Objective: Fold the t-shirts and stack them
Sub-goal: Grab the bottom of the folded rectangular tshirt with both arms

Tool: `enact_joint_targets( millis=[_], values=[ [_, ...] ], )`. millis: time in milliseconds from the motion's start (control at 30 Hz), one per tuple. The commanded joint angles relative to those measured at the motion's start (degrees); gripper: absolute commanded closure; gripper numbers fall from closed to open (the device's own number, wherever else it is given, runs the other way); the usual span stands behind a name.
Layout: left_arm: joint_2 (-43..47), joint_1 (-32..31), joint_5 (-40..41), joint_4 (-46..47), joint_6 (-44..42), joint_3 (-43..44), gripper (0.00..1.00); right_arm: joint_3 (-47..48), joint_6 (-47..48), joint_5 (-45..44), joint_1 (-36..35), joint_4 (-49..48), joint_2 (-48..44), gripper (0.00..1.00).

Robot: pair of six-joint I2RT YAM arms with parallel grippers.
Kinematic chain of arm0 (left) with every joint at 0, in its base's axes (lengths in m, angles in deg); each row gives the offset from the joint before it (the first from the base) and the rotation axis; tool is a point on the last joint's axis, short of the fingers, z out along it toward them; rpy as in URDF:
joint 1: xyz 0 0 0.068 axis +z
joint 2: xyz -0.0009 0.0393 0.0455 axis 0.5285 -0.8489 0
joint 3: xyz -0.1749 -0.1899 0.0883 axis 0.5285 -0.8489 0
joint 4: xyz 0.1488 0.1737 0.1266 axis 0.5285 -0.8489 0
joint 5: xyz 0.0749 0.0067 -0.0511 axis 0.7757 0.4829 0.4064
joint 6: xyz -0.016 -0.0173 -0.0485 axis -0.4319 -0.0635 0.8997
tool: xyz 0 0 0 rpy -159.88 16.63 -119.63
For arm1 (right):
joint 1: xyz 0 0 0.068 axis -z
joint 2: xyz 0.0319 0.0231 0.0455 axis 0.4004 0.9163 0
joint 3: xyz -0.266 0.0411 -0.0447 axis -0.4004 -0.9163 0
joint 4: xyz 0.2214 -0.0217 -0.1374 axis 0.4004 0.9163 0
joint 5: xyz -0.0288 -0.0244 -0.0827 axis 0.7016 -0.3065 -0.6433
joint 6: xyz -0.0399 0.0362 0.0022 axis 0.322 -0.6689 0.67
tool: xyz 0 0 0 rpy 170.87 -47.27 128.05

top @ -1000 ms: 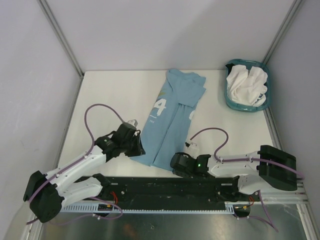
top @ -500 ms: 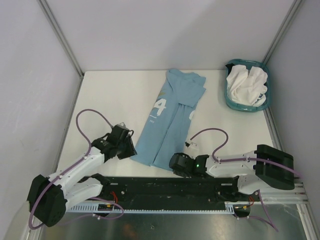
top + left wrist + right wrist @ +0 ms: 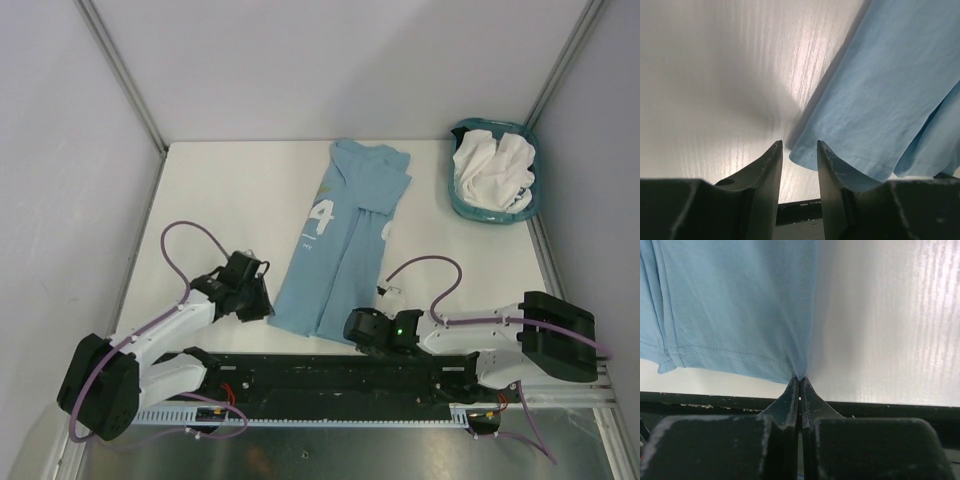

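Right claw [image 3: 799, 383] clamping near hem of light blue t-shirt [image 3: 345, 230], left claw [image 3: 799, 148] parted at its left corner, teal basket [image 3: 487, 217] far right holding crumpled white t-shirts [image 3: 492, 170]

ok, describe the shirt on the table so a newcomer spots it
Down the middle of the white table, a light blue t-shirt lies as a long folded strip. Unlike the white shirts heaped in the teal basket at the far right corner, it is blue with a white "4".
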Motion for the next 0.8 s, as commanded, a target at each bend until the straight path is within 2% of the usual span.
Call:
enact_joint_targets(
  millis=[0,267,433,767],
  values=[
    [0.3,-0.3,-3.9,2.3,-2.0,-0.8,0.62,-0.2,-0.4,-1.9,-0.9,6.2,-1.4,1.00],
    [0.0,-3.0,-7.1,3.3,-1.6,-1.9,0.63,-1.0,-1.4,-1.6,-1.5,6.5,-2.0,1.00],
    [0.1,-3.8,-5.0,3.2,-0.4,-2.7,0.67,-1.6,-1.6,-1.2,-1.5,6.4,-2.6,1.00],
    [-0.9,-6.3,-4.0,3.3,0.6,-3.4,0.68,-3.8,-2.4,-1.0,-1.6,7.1,-5.5,1.00]
  ],
)
